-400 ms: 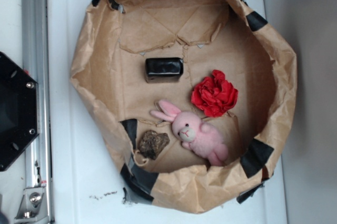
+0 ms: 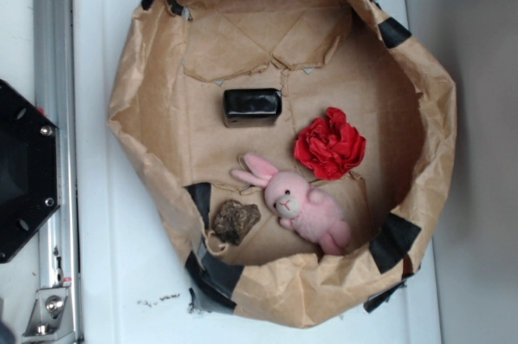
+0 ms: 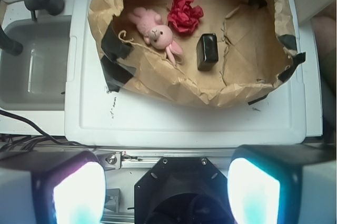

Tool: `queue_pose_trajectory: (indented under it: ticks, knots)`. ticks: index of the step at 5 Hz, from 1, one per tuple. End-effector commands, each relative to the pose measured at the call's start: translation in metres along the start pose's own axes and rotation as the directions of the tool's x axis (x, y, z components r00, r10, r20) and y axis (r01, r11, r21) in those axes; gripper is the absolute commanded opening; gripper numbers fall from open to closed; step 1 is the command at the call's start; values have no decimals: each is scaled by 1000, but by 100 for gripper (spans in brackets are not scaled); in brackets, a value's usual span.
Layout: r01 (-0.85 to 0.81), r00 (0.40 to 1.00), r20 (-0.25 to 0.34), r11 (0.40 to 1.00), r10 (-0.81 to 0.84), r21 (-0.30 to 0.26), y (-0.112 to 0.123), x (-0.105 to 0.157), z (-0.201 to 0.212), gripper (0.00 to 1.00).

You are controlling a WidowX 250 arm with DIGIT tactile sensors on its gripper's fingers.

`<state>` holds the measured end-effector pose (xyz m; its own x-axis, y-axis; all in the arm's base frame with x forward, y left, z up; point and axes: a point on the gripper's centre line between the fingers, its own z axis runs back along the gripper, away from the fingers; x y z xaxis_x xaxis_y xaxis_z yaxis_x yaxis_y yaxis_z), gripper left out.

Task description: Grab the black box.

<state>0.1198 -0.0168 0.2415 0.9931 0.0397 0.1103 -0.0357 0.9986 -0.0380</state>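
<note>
Well back from paper bag [image 3: 158,84] | end effector [image 3: 166,190] apparently spread, empty | black box [image 3: 207,51] untouched

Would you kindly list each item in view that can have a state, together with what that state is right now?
black box: lying flat on the bag floor, ungrasped.
paper bag: open, sides rolled down, patched with black tape.
pink bunny: lying on its back beside the flower.
red fabric flower: resting on the bag floor, crumpled.
brown lump: resting near the bag's wall.
gripper: fingers apart, well outside the bag, holding nothing.
</note>
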Motion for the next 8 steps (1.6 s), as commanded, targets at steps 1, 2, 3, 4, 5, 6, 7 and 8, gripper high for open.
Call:
queue_pose_trajectory:
  ticks: [1, 2, 3, 4, 5, 6, 7, 8]
  knots:
    - [-134, 991, 32, 985, 131, 107, 19, 96, -32, 100]
    - [-144, 989, 44, 981, 139, 129, 29, 119, -46, 100]
    - [-26, 998, 56, 993, 19, 119, 43, 134, -73, 100]
    - [79, 995, 44, 990, -85, 117, 59, 130, -99, 100]
    - [164, 986, -25, 977, -163, 132, 75, 121, -122, 100]
    - [164, 986, -25, 977, -163, 132, 75, 121, -122, 100]
    - [164, 986, -25, 977, -163, 132, 75, 121, -122, 100]
    - [164, 986, -25, 977, -163, 132, 75, 121, -122, 100]
